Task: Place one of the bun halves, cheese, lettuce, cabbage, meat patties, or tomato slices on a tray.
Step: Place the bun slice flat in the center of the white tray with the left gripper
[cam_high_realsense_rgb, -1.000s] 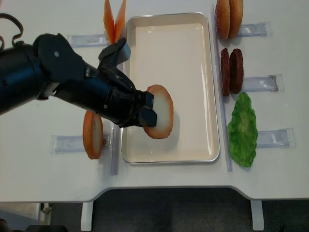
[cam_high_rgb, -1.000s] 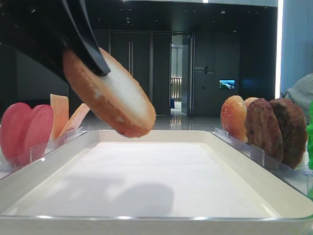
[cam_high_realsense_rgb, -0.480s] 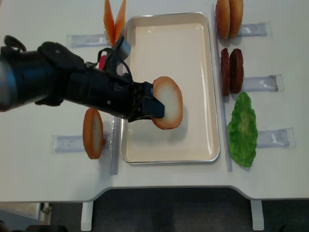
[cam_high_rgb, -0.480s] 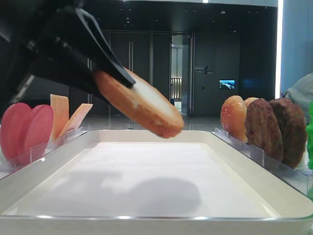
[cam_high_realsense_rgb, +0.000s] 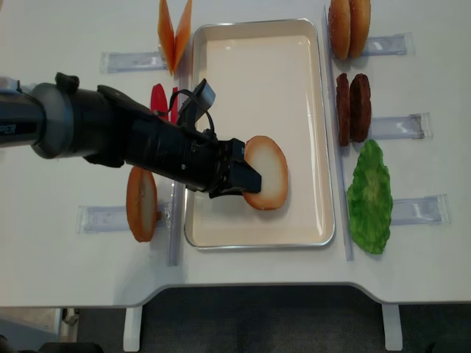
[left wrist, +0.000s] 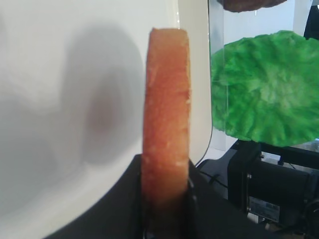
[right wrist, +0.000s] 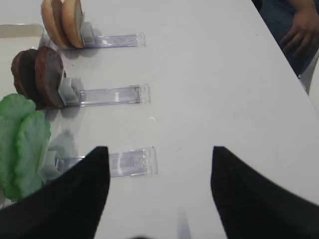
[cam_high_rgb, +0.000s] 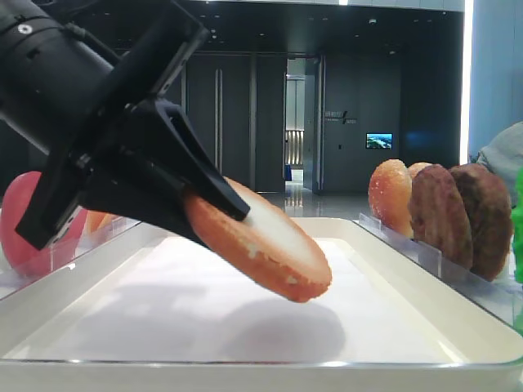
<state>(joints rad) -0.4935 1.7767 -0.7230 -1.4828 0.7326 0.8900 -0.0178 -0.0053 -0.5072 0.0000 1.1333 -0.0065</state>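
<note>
Over the white tray [cam_high_realsense_rgb: 221,220], left fingers [cam_high_realsense_rgb: 249,179] clamp a bun half [cam_high_realsense_rgb: 268,173] tilted down rightward, cut face up.

You're looking at a golden-brown, pale-faced bun half [cam_high_realsense_rgb: 266,173] over a white tray [cam_high_realsense_rgb: 254,44], dark brown patties [cam_high_realsense_rgb: 353,107] and green lettuce [cam_high_realsense_rgb: 370,197] showing at right.
</note>
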